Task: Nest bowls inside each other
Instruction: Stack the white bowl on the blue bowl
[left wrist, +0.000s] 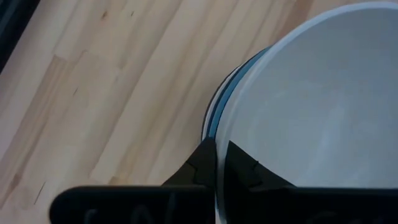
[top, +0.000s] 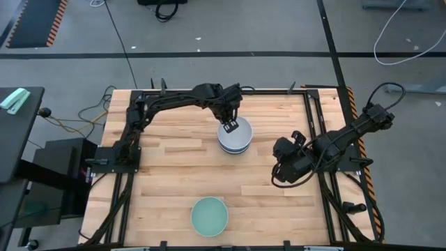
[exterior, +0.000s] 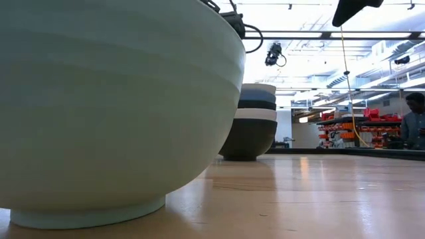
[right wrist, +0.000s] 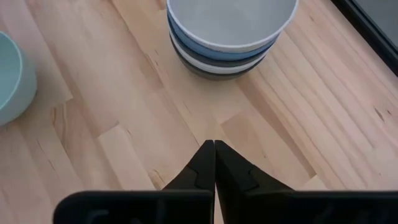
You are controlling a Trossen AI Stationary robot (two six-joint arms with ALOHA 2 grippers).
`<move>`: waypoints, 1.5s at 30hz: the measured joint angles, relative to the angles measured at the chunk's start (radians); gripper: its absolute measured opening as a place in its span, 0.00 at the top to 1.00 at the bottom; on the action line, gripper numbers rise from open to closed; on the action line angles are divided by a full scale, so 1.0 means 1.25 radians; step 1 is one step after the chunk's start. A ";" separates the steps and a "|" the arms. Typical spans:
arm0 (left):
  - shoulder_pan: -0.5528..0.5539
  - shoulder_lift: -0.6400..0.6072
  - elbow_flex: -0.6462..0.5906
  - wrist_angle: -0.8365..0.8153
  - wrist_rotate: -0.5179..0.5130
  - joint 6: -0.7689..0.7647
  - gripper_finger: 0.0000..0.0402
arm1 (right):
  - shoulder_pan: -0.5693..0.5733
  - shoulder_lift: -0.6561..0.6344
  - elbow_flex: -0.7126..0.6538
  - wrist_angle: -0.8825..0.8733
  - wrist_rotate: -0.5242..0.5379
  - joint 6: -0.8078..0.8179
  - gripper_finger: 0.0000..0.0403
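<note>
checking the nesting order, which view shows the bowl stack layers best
The low view: the stack shows side-on, each rim band separate. The right wrist view shows a few rims from above. The high view shows mostly the top white bowl, as does the left wrist.

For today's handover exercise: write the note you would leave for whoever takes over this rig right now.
Left gripper: over the far rim of the stack, fingers pinching the top white bowl's rim.
Right gripper: shut, empty, waiting right of the stack.
Stack at table centre: white on blue, with white and dark bowls beneath.
Mint bowl: alone at the near edge.
Done: the stack is nested.
Left: release, then add the mint bowl.
</note>
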 joint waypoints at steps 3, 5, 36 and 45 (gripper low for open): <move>0.000 0.004 0.000 -0.002 0.001 0.000 0.97 | 0.000 0.000 0.000 0.000 0.001 0.000 0.98; 0.000 0.004 0.000 -0.002 0.000 0.003 0.97 | 0.000 0.000 0.000 0.000 0.001 -0.001 0.99; 0.022 -0.011 0.000 -0.021 0.189 -0.004 0.79 | 0.000 0.000 0.000 0.001 0.003 -0.008 0.98; 0.036 -0.011 0.000 -0.024 0.221 -0.019 0.75 | 0.000 0.000 0.000 0.001 0.003 -0.008 0.98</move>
